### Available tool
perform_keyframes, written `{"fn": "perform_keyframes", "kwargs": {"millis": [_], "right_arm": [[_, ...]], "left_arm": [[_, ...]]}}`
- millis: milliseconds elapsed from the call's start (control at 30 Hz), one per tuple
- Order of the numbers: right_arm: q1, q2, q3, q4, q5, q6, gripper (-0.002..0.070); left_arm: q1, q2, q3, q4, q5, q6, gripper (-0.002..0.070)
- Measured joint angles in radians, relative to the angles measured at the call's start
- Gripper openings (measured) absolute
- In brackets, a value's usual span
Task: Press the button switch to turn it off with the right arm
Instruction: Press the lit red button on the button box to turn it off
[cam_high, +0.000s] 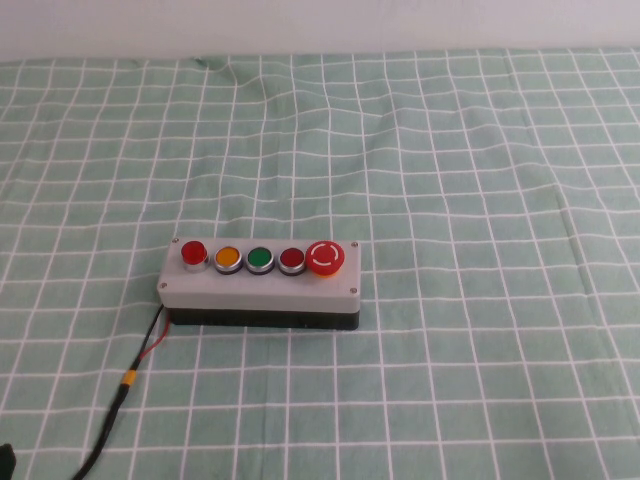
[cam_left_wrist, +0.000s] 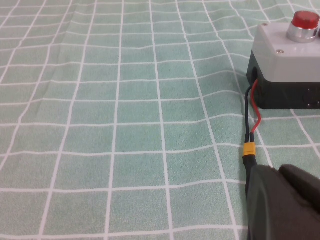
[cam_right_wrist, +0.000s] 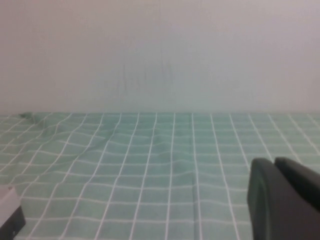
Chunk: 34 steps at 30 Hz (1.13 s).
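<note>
A switch box (cam_high: 260, 290) with a grey lid and black base lies on the green checked cloth, left of centre. Its top carries a row: a raised red button (cam_high: 191, 253), an orange button (cam_high: 227, 258), a green button (cam_high: 259, 259), a red button (cam_high: 291, 260) and a large red mushroom button (cam_high: 325, 258). Only the tip of my left gripper reaches into the high view, at the bottom-left corner. My left gripper (cam_left_wrist: 277, 171) is shut and empty, low over the cloth near the box's cable end (cam_left_wrist: 287, 55). My right gripper (cam_right_wrist: 272, 162) is shut and empty, well away from the box, whose corner (cam_right_wrist: 9, 210) just shows.
A black and red cable (cam_high: 130, 385) with a yellow connector (cam_left_wrist: 248, 149) runs from the box's left end toward the near table edge. The cloth (cam_high: 450, 180) is wrinkled at the back, below a white wall (cam_right_wrist: 160, 50).
</note>
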<state>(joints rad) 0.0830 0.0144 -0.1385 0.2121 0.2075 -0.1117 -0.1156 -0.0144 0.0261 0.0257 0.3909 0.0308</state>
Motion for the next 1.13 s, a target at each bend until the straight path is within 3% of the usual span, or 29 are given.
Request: {"fn": "perform_keyframes", "kwargs": {"millis": [233, 467, 1133], "right_arm": [[0.0, -0.022, 0.163, 0.036, -0.005, 0.0, -0.0016], [0.0, -0.022, 0.163, 0.019, 0.166, 0.0, -0.0016], [0.0, -0.022, 0.163, 0.025, 0.182, 0.0, -0.0016]], "left_arm": [[0.0, 0.0, 0.0, 0.0, 0.0, 0.0, -0.0003], [0.0, 0.0, 0.0, 0.0, 0.0, 0.0, -0.0003], [0.0, 0.0, 0.0, 0.0, 0.0, 0.0, -0.0003]]}}
